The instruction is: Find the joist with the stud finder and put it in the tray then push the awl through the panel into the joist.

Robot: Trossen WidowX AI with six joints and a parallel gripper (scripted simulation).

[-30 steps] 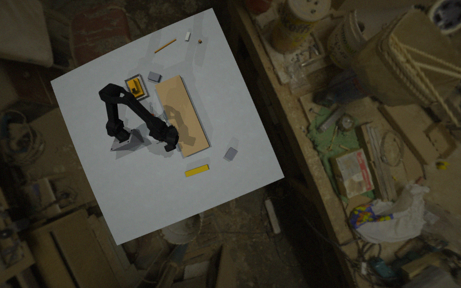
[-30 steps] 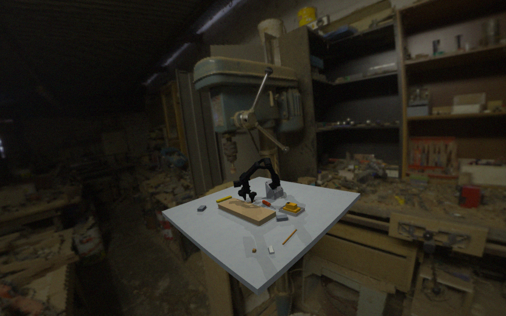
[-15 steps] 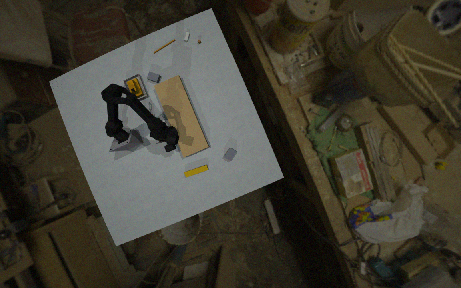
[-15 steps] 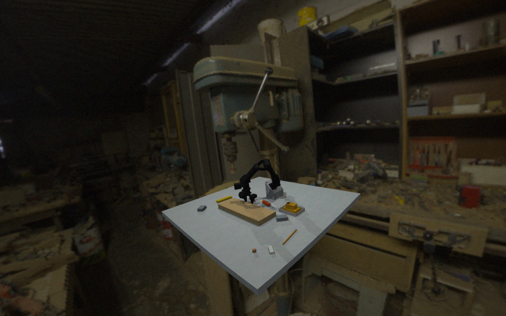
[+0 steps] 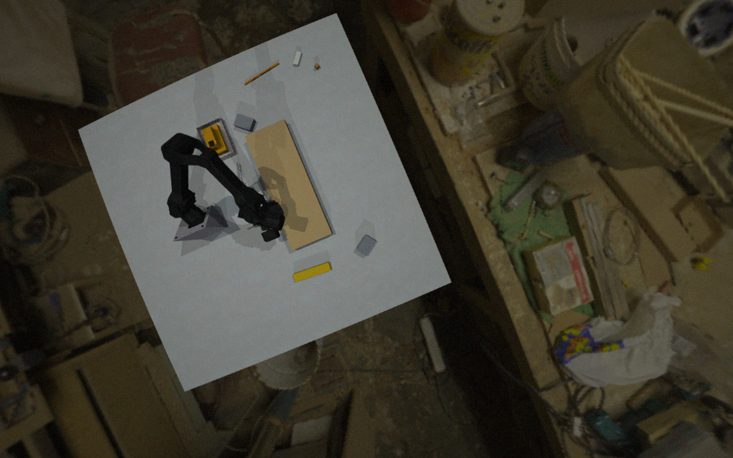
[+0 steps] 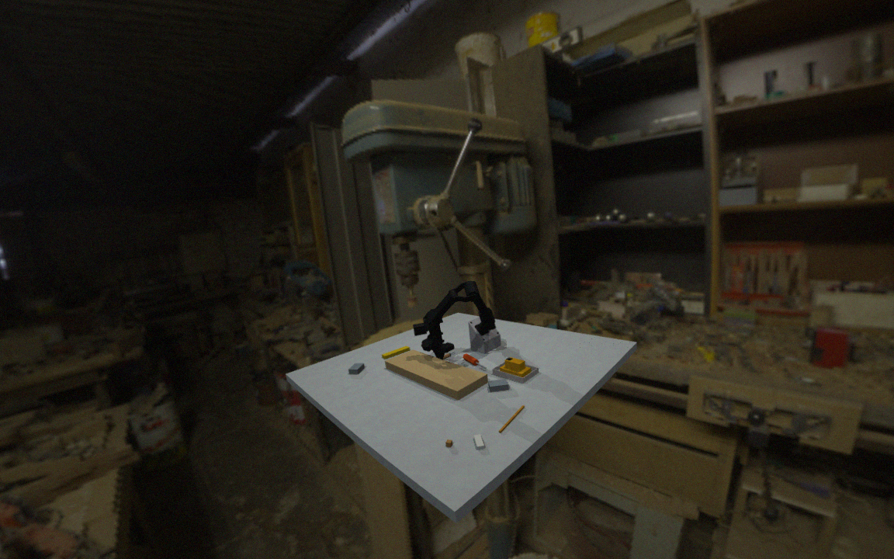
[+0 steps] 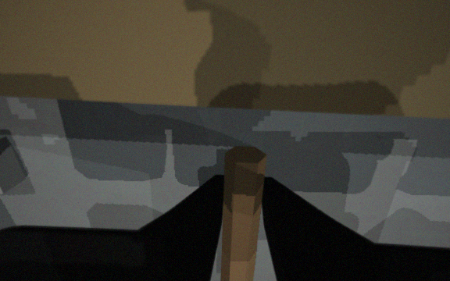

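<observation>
My gripper is shut on the wooden handle of the awl. In the wrist view the handle stands between both fingertips, its butt end towards the panel. The awl's spike is hidden. The awl is low by the long edge of the tan floor panel; whether it touches the table cannot be told. The yellow stud finder lies in the grey tray. No hole shows in the visible part of the panel. The joist is hidden.
A red-handled screwdriver lies between panel and arm base. Grey blocks lie near the panel's ends. A yellow bar lies past one end. A pencil, a white block and a small brown cube lie farther off.
</observation>
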